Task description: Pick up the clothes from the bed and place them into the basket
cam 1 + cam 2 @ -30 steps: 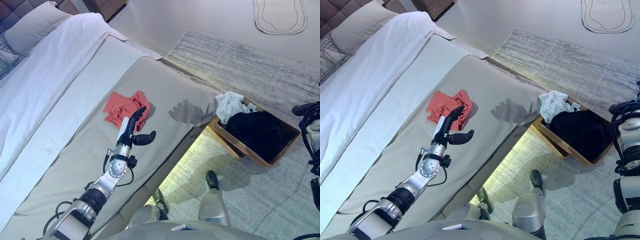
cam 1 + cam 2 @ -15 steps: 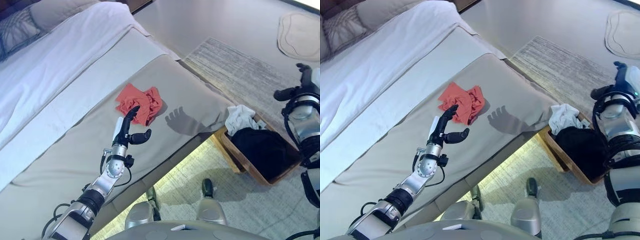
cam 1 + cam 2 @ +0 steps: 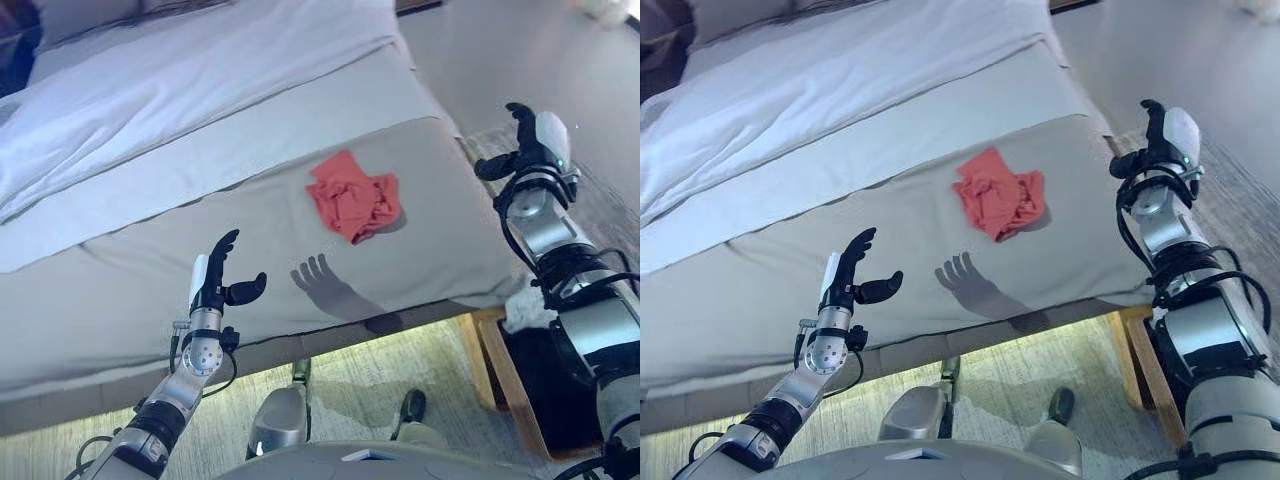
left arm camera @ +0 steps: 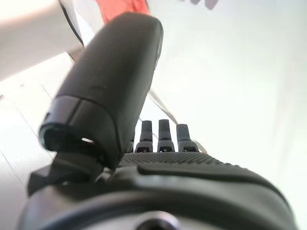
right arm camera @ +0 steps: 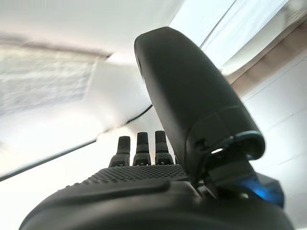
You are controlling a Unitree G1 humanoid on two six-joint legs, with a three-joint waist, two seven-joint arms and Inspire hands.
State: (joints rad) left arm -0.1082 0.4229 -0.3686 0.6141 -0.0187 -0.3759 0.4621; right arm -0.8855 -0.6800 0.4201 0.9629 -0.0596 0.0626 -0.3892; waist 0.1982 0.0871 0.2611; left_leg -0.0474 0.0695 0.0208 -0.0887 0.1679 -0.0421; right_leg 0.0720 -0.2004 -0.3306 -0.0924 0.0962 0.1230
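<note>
Red cloth (image 3: 354, 197) on bed (image 3: 150, 250), left hand (image 3: 215, 285) well short

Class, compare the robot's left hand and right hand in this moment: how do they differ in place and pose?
The left hand hangs over the near edge of the bed, short of the red cloth; the right hand is raised past the bed's right corner, beyond the cloth. The left hand sits low in the head views, the right hand higher up. Both are open, fingers straight, and hold nothing.

No readable text or labels
</note>
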